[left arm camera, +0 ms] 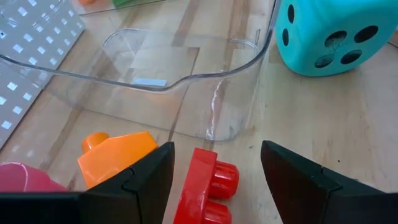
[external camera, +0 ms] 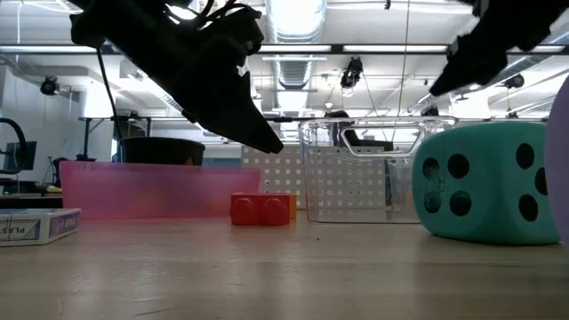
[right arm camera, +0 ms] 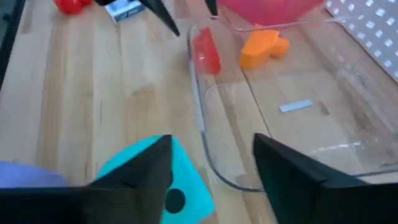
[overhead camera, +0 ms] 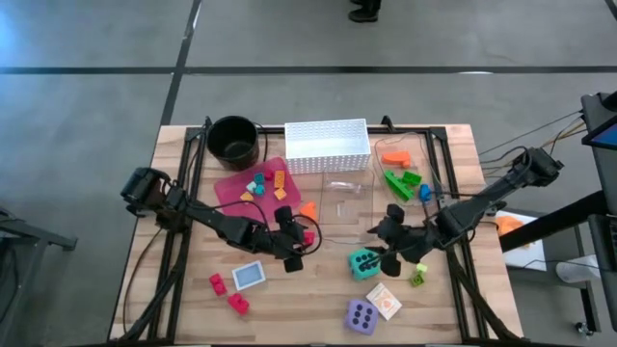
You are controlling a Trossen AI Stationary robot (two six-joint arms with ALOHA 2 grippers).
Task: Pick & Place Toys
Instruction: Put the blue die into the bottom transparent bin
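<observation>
While the left gripper point(overhead camera: 292, 239) hangs low over the red brick point(left arm camera: 208, 186), its fingers point(left arm camera: 149, 180) stand wide and empty with the brick between them, which looks like a lineup for a grasp. That brick lies on the desk point(overhead camera: 308, 308) beside an orange brick point(left arm camera: 118, 152), both just outside the clear bin point(left arm camera: 186, 74) (probably the drop target, so short carry).

Right gripper point(overhead camera: 393, 249) hovers above the teal die point(overhead camera: 363, 263), fingers apart, holding nothing; the die sits on the desk touching neither finger. Purple die point(overhead camera: 362, 316) and a card point(overhead camera: 385, 302) lie nearer the front edge. More bricks rest in the pink tray point(overhead camera: 231, 185), with green ones point(overhead camera: 400, 181) beyond the bin.
</observation>
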